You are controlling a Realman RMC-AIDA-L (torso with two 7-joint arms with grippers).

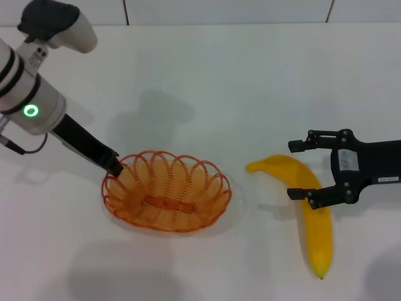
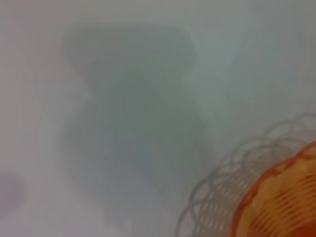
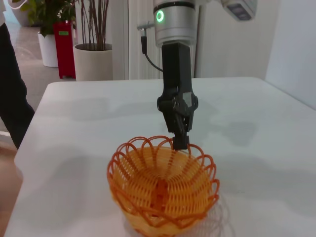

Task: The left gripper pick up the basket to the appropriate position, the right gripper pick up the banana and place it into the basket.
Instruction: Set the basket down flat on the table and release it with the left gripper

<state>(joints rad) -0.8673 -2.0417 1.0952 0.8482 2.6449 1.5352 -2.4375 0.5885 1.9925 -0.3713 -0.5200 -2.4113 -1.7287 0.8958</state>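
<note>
— What's nearest the bottom of the head view?

— The banana (image 1: 311, 213), lower right of the frame, lying on the white table (image 1: 250, 81) with its greenish tip pointing to the bottom edge. The right gripper (image 1: 302, 169) reaches in from the right edge, its black fingers (image 1: 305, 194) spread wide, one just above the banana's upper bend and one across its middle (whether they touch the peel I can't tell). It isn't lifted.

— And the basket?

— Left of centre, a little higher up: the orange wire basket (image 1: 166, 190), slightly apart from the banana. Its base looks to be on the table, and nothing lies inside it.

— Is the left arm on it?

— Yes. The left gripper (image 1: 115, 167) comes down slantwise from the upper left corner and meets the scalloped rim on the basket's upper-left side. In the right wrist view the basket (image 3: 163, 190) sits low in the centre, and the left gripper (image 3: 180, 140) stands above it with its fingers (image 3: 180, 141) pinched together on one rim loop.

— Anything farther back?

— In that same view, potted plants (image 3: 91, 47) in the upper left, beyond the table's far edge.
</note>
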